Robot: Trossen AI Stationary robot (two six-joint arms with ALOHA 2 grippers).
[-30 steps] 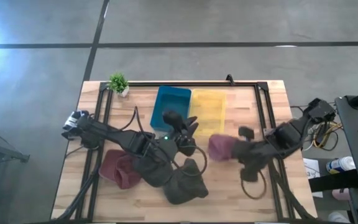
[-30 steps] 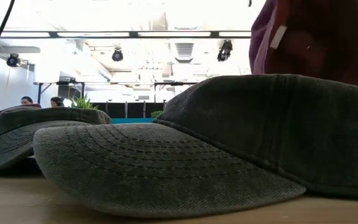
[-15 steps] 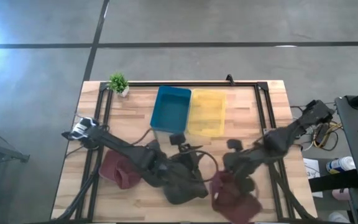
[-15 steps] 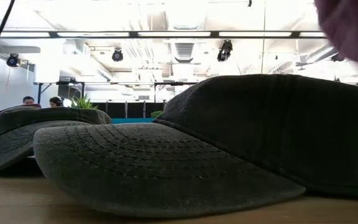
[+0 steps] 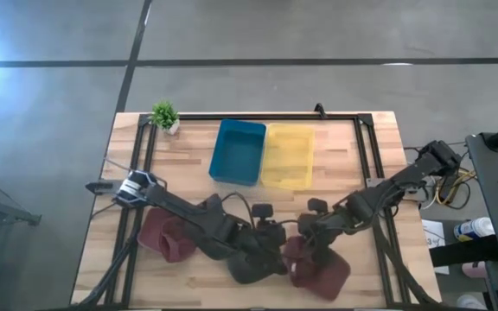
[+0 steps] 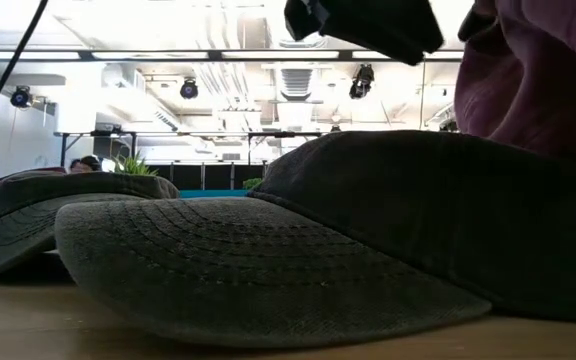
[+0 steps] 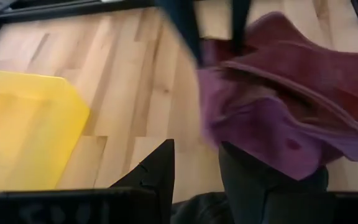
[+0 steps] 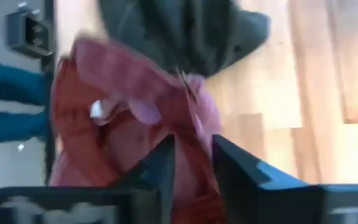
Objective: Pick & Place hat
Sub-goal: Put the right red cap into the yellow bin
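Right wrist view shows the right gripper (image 8: 191, 163) with its two fingers (image 8: 160, 168) opening at a fold of the maroon hat (image 8: 135, 118), letting go of the cloth between them. From above, that hat lies at the near edge of the tabletop (image 5: 353, 147), right of centre, touching the dark grey hat (image 5: 253, 263) beside it.

Left wrist view has the left gripper (image 7: 194, 171) with its fingers (image 7: 157, 165) parted, nothing between them, the maroon hat just ahead. From above, this gripper hangs over the dark grey hat, near the right gripper.

Counted from above: three hats in clear sight, namely the maroon hat, the dark grey hat and a red hat (image 5: 164, 236) to the left; more dark cloth under the left arm cannot be told apart. Two bins stand side by side at the back, one blue bin (image 5: 238, 151) and one yellow bin (image 5: 288, 155). One small plant (image 5: 164, 115) sits at the back left corner.
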